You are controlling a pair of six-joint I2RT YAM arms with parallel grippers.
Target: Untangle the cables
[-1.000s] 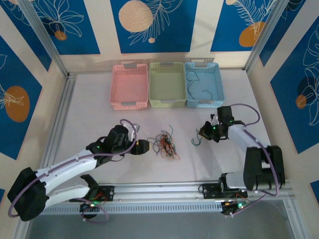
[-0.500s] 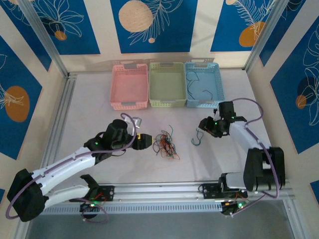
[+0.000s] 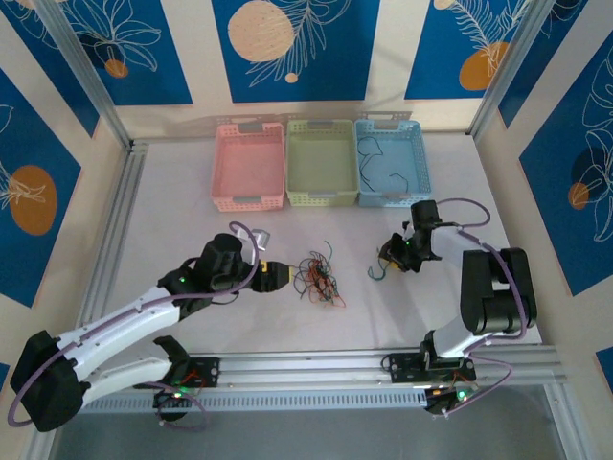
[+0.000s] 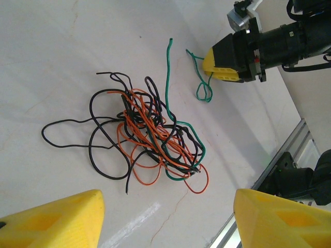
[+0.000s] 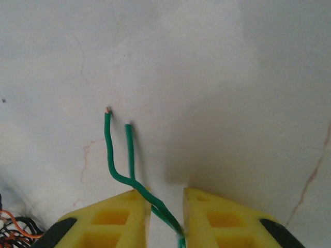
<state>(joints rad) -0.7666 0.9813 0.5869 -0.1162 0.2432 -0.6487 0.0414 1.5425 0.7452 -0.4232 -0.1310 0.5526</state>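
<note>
Tangled clump of black, orange and green cables lying loose. Just left of clump: left gripper, jaws spread wide, holding nothing. Right of clump, well apart: right gripper, jaws nearly closed with 1 separate green cable running between them; actual pinch impossible to tell.

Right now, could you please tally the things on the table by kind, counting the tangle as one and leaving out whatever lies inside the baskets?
Baskets: 3 (pink basket, green basket, blue basket)
Tangled clump of cables: 1
Separate green cable: 1, between the right gripper's parted fingers
Total: 5
</note>
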